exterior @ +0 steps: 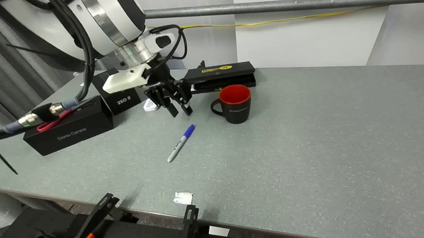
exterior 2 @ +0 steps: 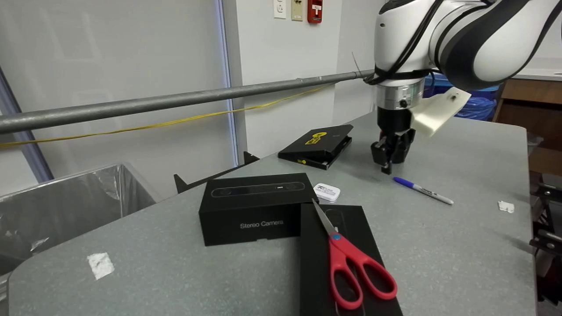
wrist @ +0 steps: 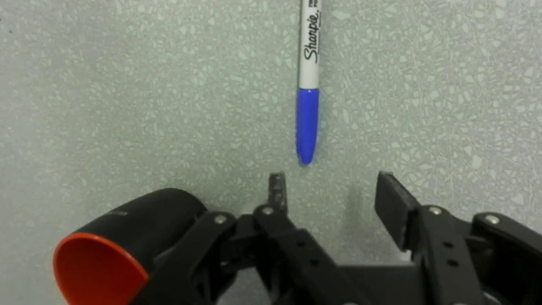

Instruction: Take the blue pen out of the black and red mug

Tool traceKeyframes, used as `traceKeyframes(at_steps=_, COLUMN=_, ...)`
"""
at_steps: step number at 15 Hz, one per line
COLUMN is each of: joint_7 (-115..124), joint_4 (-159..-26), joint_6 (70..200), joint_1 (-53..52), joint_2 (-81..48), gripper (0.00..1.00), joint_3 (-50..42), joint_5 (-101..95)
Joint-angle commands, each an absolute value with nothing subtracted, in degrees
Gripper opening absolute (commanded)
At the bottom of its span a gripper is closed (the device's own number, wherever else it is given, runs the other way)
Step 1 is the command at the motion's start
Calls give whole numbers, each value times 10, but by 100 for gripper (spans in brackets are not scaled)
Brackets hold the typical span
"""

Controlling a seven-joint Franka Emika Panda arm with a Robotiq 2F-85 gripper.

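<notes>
The blue pen (exterior: 181, 143) lies flat on the grey table, outside the mug; it also shows in an exterior view (exterior 2: 423, 190) and in the wrist view (wrist: 308, 84), blue cap toward the gripper. The black and red mug (exterior: 236, 111) stands upright beside the gripper, handle toward it; it shows at the lower left in the wrist view (wrist: 139, 224). I cannot see the mug in an exterior view where the gripper (exterior 2: 392, 166) shows. My gripper (exterior: 181, 112) is open and empty above the table, just off the cap end; its fingers (wrist: 328, 186) are spread apart.
A flat black box (exterior: 219, 73) with a yellow logo lies behind the mug. Black camera boxes (exterior: 71, 134) sit at one side, with red-handled scissors (exterior 2: 347, 259) on one. A white tin (exterior 2: 327, 192) lies near them. A paper scrap (exterior: 183, 198) lies near the table edge.
</notes>
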State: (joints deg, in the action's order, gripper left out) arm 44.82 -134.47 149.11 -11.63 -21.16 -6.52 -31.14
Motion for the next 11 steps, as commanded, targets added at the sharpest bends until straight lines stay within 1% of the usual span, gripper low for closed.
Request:
traceKeyframes(at_steps=1, joint_7=433, joint_4=-1335, joint_6=1483, joint_1=-125, joint_2=-207, gripper=89, joint_3=-71, joint_5=-312)
traceKeyframes(at_steps=2, joint_7=431, joint_4=-1334, joint_6=1483, joint_1=-125, joint_2=-206, gripper=96, joint_3=-71, joint_5=-311)
traceKeyframes(at_steps=3, joint_7=429, joint_4=-1333, joint_6=1484, joint_1=-124, joint_2=-205, gripper=100, joint_3=-71, joint_5=-310)
traceKeyframes(at_steps=7, joint_7=435, joint_4=-1325, joint_6=1472, joint_1=-126, joint_2=-202, gripper=100, joint_3=-73, joint_5=-305)
traceKeyframes(at_steps=8, joint_7=437, joint_4=-1333, joint_6=1491, joint_1=-124, joint_2=-209, gripper=100, joint_3=-72, joint_5=-306)
traceKeyframes(at_steps=11, joint_7=437, joint_4=-1330, joint_6=1489, joint_1=-124, joint_2=-209, gripper=100, joint_3=-72, joint_5=-307)
